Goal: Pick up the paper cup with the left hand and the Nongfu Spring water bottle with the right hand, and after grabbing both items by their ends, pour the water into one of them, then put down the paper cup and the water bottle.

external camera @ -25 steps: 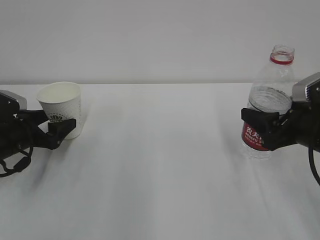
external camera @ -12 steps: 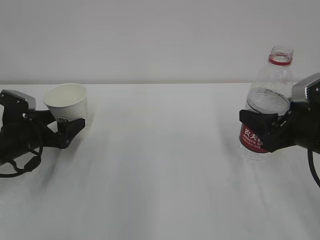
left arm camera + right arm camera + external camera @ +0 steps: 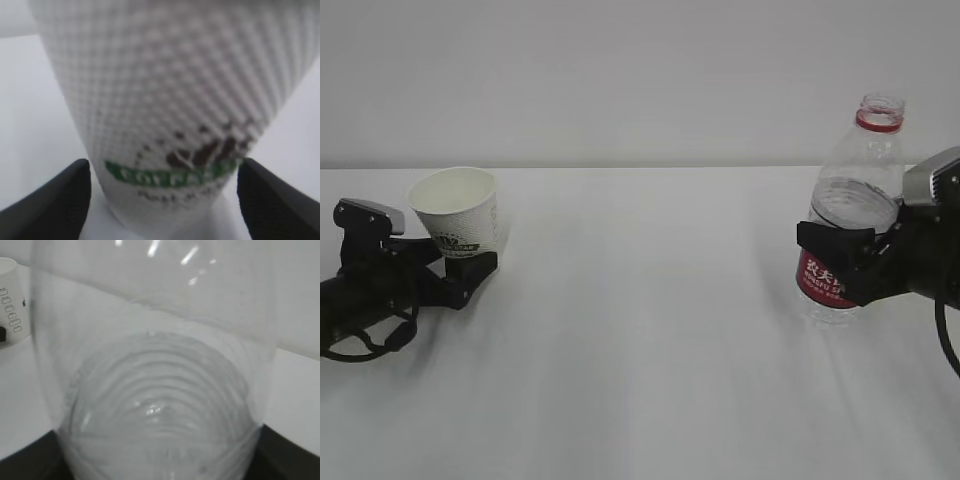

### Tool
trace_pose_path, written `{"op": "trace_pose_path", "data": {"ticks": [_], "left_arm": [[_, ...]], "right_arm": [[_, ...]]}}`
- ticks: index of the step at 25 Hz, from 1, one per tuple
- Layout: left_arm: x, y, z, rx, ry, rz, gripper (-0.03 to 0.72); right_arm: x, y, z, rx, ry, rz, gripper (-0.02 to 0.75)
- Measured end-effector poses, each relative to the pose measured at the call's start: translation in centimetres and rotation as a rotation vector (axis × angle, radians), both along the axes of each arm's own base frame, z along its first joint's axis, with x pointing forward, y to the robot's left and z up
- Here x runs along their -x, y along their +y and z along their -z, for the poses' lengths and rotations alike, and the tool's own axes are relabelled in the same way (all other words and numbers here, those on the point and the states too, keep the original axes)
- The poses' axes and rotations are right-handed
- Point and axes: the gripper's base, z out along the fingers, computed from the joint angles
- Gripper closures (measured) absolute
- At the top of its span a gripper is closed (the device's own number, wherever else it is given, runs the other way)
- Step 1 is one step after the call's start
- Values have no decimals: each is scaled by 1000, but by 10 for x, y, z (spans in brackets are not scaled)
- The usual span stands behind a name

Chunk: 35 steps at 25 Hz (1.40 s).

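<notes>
left gripper [image 3: 470, 268] jaws wide at paper cup [image 3: 460, 214] base, grip unclear | right gripper [image 3: 840, 250] clamped on Nongfu Spring water bottle [image 3: 850, 210], upright | I judge pour and put-down pending

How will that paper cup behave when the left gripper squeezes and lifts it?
The paper cup looks thin-walled, so it probably dents under a hard squeeze. It appears empty, so likely very light. The left gripper sits low around its narrow base, so it may tip.
</notes>
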Motion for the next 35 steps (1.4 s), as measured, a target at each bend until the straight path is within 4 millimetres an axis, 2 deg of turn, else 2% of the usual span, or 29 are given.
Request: {"op": "trace_pose_path", "data": {"ticks": [6,12,19,29,35], "left_arm": [[-19,-8,-10,2,-75,22,6],[-28,-18,-16,4,-114,47,17],[-28,-18,-16,5,-114,52,91],[-26,-22,-16,-2,-118,100,108],[-12,-23,-12,17,-102,121,109]], "right_arm": [[0,0,0,-2,2,-1,241],[0,0,0,-2,2,-2,241],[0,0,0,-2,4,-1,241],[0,-1,2,13,24,7,241],[0,-1,4,21,35,11,242]]}}
